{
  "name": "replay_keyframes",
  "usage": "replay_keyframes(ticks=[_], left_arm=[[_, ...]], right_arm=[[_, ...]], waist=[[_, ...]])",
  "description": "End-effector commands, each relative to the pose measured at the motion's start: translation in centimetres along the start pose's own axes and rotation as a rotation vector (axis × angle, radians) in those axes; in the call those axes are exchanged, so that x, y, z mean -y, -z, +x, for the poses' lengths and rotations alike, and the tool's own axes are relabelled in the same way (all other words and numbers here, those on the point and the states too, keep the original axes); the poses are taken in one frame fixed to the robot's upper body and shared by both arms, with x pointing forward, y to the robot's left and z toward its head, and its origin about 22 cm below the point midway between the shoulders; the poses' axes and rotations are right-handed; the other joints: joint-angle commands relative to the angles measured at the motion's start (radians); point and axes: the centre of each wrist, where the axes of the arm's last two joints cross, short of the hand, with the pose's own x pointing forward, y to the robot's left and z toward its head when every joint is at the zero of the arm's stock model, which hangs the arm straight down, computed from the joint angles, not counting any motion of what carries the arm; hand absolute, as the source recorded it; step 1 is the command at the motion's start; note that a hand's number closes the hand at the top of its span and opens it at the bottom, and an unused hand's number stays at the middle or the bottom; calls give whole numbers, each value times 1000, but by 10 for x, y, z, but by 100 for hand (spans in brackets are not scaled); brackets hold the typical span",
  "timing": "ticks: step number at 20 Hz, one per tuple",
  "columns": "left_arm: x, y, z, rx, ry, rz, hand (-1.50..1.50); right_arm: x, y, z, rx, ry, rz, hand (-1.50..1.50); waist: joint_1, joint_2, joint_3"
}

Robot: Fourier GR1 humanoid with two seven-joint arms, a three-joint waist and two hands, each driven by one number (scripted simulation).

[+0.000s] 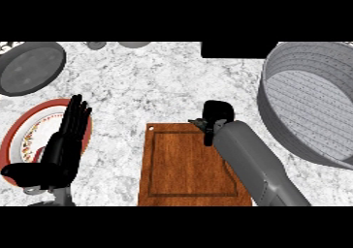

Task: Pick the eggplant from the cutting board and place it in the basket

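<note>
Right hand (216, 116) hovers over the cutting board's (190, 167) far right corner, fingers hidden; whether they hold anything, such as the eggplant, cannot be told. An eggplant is smooth, light, best held mid-body. Basket (308, 140) waits right. Left hand (65, 140) rests open above a plate (25, 131) on the bench (158, 82).

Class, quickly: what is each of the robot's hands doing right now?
Left hand: open, fingers straight up, resting over the red-rimmed plate.
Right hand: over the cutting board, fingers hidden; what it is doing cannot be told.

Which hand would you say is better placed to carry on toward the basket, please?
The right hand: it is at the cutting board's far edge, beside the basket. The left hand rests open over the plate, far away.
</note>
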Motion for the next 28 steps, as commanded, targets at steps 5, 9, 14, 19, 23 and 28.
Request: replay_keyframes(ticks=[5,9,14,19,23,28], left_arm=[[16,13,7,20,-18,-31,0],[12,11,8,28,-9,-38,0],[22,15,7,39,-19,-76,0],[26,15,4,39,-16,-87,0],[28,19,9,42,-1,-64,0],[19,10,1,20,-4,-75,0]], right_arm=[[26,20,-22,-281,232,-163,150],[32,32,-63,-551,470,-311,150],[55,30,-45,-657,521,-489,150],[59,25,-22,-615,617,-685,150],[87,13,-11,-520,745,-890,150],[126,-10,15,-426,794,-1099,150]], waist=[[29,25,3],[50,44,4],[89,47,3],[84,41,3],[69,32,3],[60,21,1]])
